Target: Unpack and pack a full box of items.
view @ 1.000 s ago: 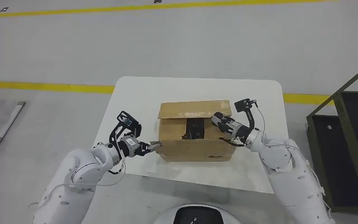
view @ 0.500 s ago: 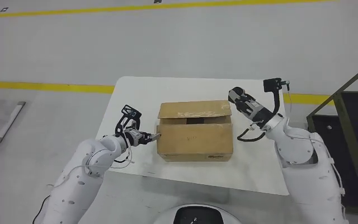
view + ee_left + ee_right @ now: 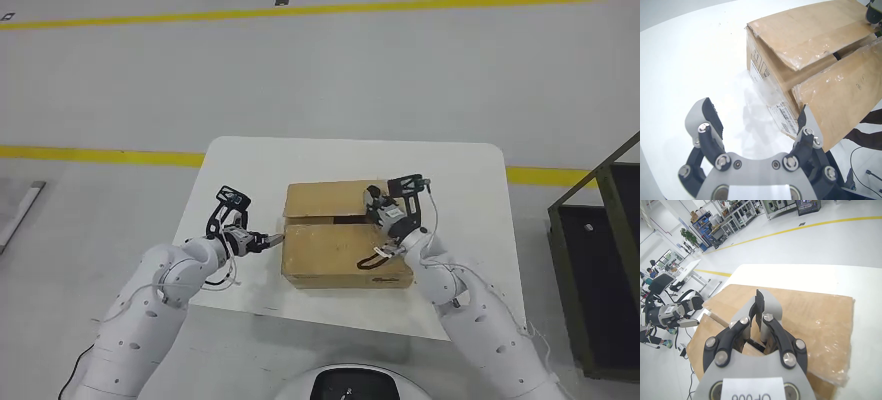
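The brown cardboard box (image 3: 345, 240) stands mid-table, its two taped top flaps folded down with a narrow dark gap (image 3: 345, 214) between them. My left gripper (image 3: 272, 240) is open at the box's left end. In the left wrist view the left gripper (image 3: 759, 115) has one finger (image 3: 807, 121) against the corner of the near flap (image 3: 838, 98). My right gripper (image 3: 378, 206) is shut and empty, over the box top by the gap. In the right wrist view the right gripper (image 3: 758, 302) points across the far flap (image 3: 806, 313).
The white table (image 3: 455, 170) has bare surface all around the box. A dark metal rack (image 3: 600, 270) stands off the table's right side. Yellow lines cross the floor behind. Cables (image 3: 863, 170) lie on the floor near the front edge.
The right arm swung from beyond the box's right end back over its top. The opening seen a second ago has narrowed to a slit. The left gripper stayed at the left end.
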Controlling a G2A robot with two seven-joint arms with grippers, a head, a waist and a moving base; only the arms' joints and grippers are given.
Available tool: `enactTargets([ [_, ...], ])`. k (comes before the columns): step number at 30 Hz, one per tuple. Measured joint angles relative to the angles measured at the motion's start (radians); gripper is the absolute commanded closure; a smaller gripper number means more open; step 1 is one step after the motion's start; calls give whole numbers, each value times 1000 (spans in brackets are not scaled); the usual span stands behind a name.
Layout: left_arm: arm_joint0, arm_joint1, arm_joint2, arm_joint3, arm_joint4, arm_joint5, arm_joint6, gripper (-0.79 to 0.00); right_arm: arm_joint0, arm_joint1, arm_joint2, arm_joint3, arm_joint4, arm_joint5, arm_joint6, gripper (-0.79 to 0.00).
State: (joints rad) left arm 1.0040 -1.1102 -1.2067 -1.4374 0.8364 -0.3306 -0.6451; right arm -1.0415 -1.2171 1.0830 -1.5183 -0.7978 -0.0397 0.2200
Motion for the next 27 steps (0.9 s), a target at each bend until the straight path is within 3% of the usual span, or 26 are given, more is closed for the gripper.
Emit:
enactTargets([
  [7,27,9,-29,-37,13,0,-26,-785,10,-17,-38,51,-3,16,-14,0],
  [12,102,25,-88,-102,83,63,-24,-785,20,-26,-51,70,-19,36,-25,0],
  [16,147,27,-98,-103,101,98,-10,-785,20,-32,-56,75,-35,53,-38,0],
  [19,143,24,-81,-79,115,97,21,-785,17,-35,-60,79,-45,55,-43,0],
  [27,54,6,-11,52,137,44,116,-785,20,-45,-64,102,-61,45,-49,0],
])
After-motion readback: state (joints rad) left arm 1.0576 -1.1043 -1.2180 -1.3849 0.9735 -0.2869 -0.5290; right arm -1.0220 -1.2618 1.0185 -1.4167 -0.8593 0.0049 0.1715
